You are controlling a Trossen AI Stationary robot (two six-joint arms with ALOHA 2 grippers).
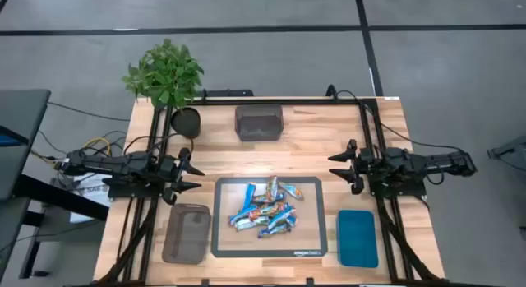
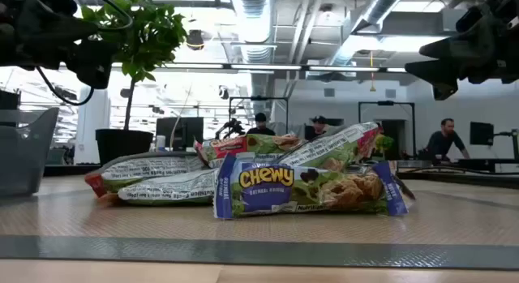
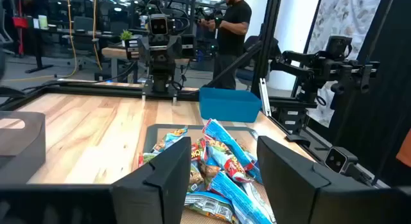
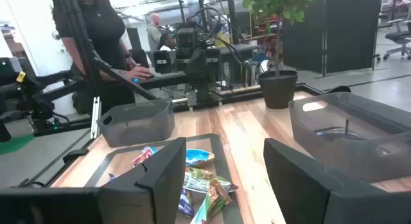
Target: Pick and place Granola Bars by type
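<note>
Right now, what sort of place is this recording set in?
Probably a robotics lab or workshop: other black-framed wooden robot tables stand behind, silver ceiling ducts run exposed overhead, and people work at monitors.

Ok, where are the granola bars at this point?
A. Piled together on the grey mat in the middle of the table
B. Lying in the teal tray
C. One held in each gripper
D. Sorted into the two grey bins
A: the high view shows the granola bars heaped on the mat, while the left gripper and right gripper hang open and empty at either side.
</note>
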